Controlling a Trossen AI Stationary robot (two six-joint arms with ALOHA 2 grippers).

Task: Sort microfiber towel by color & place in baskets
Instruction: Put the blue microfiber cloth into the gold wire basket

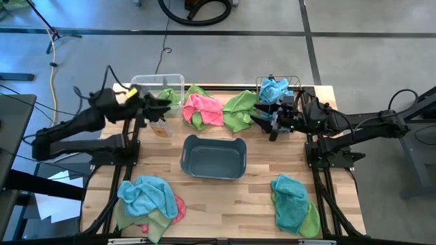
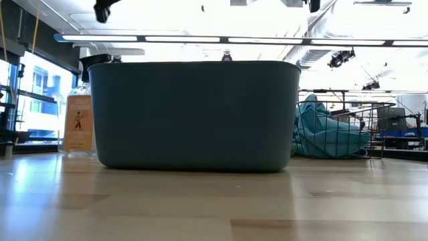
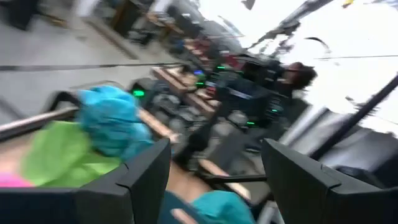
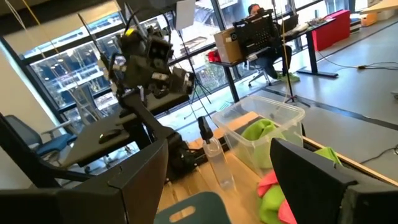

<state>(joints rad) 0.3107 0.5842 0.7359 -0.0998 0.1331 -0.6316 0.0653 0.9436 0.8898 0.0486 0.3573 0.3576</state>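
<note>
Your open, empty left tool (image 1: 165, 105) sits in the upper middle, and the soft pink towel (image 1: 204, 109) lies just to its right, nearer than your open right tool (image 1: 267, 117).

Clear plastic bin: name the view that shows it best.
The high view: the clear plastic bin shows in part at the table's far edge, a green towel inside. The right wrist view gives an oblique look; the low and left wrist views show nothing of it.

Count of items on table
Baskets: 3, namely clear bin (image 1: 158, 83), grey-blue tub (image 1: 213, 157), wire basket (image 1: 294, 84). Towel groups: 5. Spray bottle (image 1: 159, 127): 1. Arms: 2.
</note>
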